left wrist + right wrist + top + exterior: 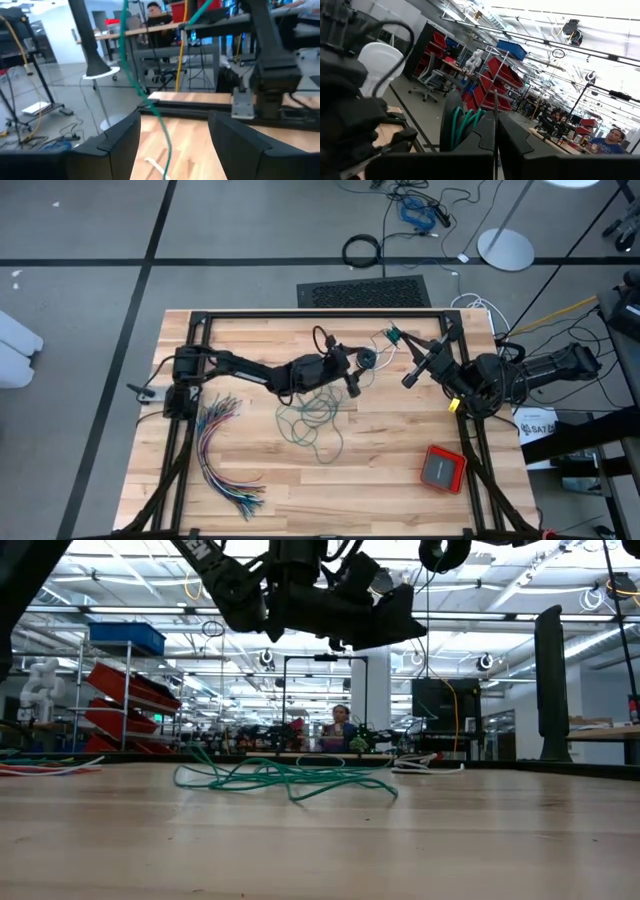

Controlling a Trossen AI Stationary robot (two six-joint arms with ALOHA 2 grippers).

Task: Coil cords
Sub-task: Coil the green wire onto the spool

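**Teal-green cord strung between two raised arms**

Teal-green cord (318,418) lies mostly in a loose tangle at the middle of the surface (400,480). One strand rises toward two o'clock, passing between the released left end effector (172,137). The right end effector (496,131) is clenched on several turns of that cord, above the surface's far side.

Hardly any writing can be read. In the high view a white label (537,423) lies off the desk's right edge, beside the right arm's base, with dark letters that look like "SAT", though this is uncertain. White letters on the arm link (200,550) at the low view's top are too small to read.
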